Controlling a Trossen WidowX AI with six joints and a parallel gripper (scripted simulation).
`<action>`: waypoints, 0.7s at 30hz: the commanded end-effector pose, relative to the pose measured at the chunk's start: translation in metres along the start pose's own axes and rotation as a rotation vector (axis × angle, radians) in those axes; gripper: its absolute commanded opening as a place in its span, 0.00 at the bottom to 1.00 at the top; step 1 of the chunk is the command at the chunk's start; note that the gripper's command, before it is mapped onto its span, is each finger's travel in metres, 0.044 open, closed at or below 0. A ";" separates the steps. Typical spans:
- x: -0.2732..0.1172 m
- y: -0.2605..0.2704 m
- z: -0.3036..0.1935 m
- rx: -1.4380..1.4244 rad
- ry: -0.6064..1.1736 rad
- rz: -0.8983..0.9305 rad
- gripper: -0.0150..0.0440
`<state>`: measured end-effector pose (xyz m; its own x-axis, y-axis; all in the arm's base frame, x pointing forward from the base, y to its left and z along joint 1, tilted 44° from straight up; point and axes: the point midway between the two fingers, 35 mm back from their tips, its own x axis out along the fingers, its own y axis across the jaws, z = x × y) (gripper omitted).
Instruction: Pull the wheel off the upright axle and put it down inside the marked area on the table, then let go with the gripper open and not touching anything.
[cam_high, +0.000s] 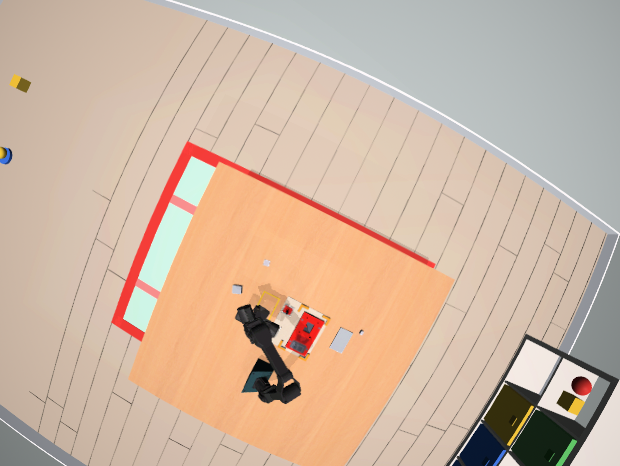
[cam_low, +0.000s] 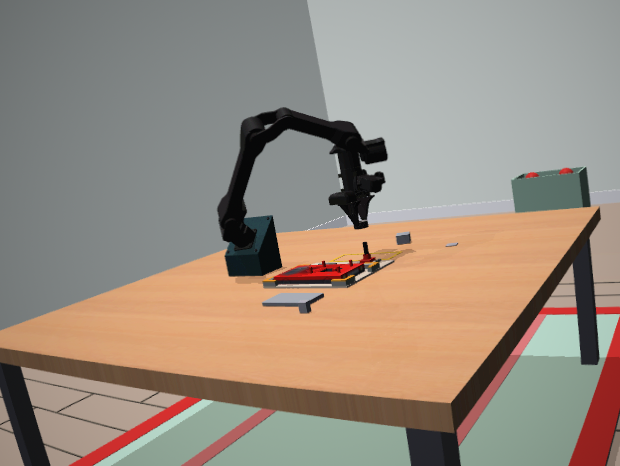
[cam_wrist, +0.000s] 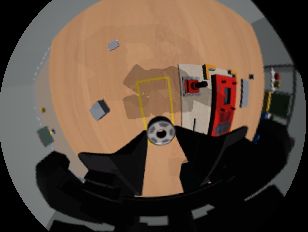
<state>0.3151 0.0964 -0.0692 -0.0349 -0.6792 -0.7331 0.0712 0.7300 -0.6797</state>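
Observation:
The wheel (cam_wrist: 169, 131), with a black tyre and a grey spoked hub, is held clear of the axle and well above the table. My gripper (cam_low: 360, 223) (cam_wrist: 160, 130) is shut on it. The upright axle (cam_low: 365, 248) (cam_wrist: 201, 84) is black and bare, on a red base. The marked area is a yellow outline (cam_high: 272, 295) (cam_low: 345, 254) (cam_wrist: 154, 79) on the table beside the board. In the wrist view the wheel overlaps the near end of the outline. In the top view the arm hides the fingers and the wheel.
A pale board (cam_wrist: 196, 119) carries the axle base and a red plate (cam_high: 313, 320) (cam_low: 320, 272) (cam_wrist: 220, 112) with pegs. A grey block (cam_high: 237, 289) (cam_low: 403, 238) (cam_wrist: 100, 109) and a small grey piece (cam_high: 266, 262) (cam_low: 451, 245) (cam_wrist: 113, 45) lie beyond the outline. A grey slab (cam_high: 341, 340) (cam_low: 293, 299) lies past the plate.

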 end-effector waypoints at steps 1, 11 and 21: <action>0.018 -0.001 -0.001 -0.005 0.006 -0.011 0.25; 0.085 -0.004 -0.003 -0.005 0.006 -0.015 0.25; 0.081 -0.003 -0.002 -0.001 0.011 -0.010 0.48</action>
<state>0.3098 0.0387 -0.1270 -0.0452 -0.6857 -0.7265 0.0686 0.7234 -0.6870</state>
